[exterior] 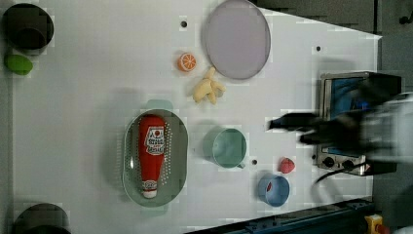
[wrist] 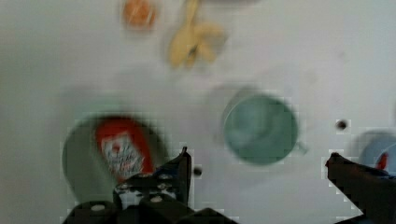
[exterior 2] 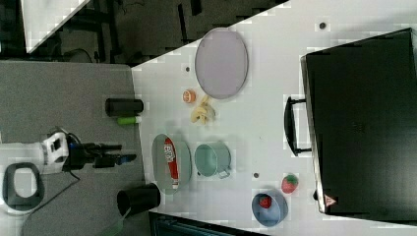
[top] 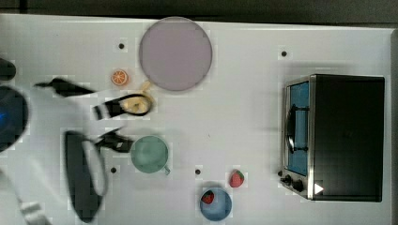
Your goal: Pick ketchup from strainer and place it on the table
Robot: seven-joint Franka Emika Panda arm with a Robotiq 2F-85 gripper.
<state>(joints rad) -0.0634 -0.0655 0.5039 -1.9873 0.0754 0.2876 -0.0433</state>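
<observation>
The ketchup is seen lying lengthwise in the strainer on the table. The gripper is held spread wide, above bare tabletop beside the green cup.

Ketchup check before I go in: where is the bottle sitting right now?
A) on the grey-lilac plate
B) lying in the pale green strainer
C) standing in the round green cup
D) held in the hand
B. In the left view the ketchup lies lengthwise inside the strainer, beside the separate green cup, while the open hand holds nothing.
</observation>
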